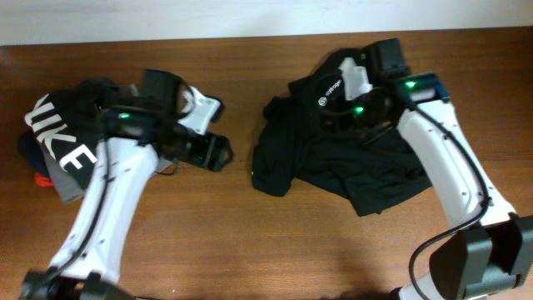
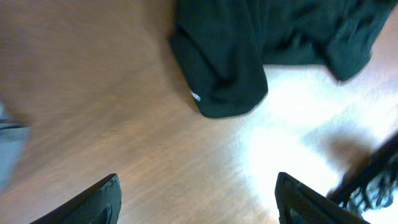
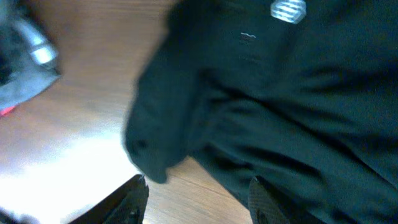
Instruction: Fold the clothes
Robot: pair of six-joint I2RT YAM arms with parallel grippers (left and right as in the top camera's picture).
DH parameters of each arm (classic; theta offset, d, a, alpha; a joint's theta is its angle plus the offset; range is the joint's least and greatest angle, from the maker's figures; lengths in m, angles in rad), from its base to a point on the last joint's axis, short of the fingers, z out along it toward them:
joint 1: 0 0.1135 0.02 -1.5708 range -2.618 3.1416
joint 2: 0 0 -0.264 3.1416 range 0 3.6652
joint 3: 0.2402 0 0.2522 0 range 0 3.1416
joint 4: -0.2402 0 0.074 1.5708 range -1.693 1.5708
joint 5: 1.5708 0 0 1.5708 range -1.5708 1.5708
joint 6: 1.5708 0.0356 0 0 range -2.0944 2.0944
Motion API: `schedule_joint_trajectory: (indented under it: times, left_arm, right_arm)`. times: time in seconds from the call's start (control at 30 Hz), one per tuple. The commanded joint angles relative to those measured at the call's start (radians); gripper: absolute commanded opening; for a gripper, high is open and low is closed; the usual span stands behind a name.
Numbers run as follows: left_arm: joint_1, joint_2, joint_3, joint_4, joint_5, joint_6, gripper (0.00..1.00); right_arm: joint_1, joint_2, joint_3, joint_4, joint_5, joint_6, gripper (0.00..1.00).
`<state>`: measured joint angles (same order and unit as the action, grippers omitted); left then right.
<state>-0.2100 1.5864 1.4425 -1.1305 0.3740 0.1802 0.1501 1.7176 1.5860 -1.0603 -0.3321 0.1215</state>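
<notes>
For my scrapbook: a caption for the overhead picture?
The right tool hangs above a crumpled black T-shirt on a wooden table.

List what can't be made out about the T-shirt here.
- Overhead: the T-shirt's upper part, under the right arm.
- Right wrist: its logo, too blurred to read.
- Left wrist: most of the T-shirt, cut off by the top edge.

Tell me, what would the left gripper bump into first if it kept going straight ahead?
Probably the black T-shirt. The left gripper, jaws open, points across the wooden table at the shirt's nearest rumpled edge. If it tilts downward, it could touch the table first; depth is unclear.
</notes>
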Motion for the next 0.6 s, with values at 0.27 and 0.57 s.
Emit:
schedule_joint_trajectory:
  times: [0.27,0.57]
  left_arm:
    - [-0.124,0.237,-0.02,0.113,-0.049,0.037,0.78]
    - [-0.124,0.263,-0.02,0.162,-0.049,0.038,0.78]
  right_arm:
    - [-0.291,0.011,-0.181,-0.193,0.122,0.131,0.62]
    - [-0.257,0.011,-0.548,-0.023,0.063,0.207,0.68]
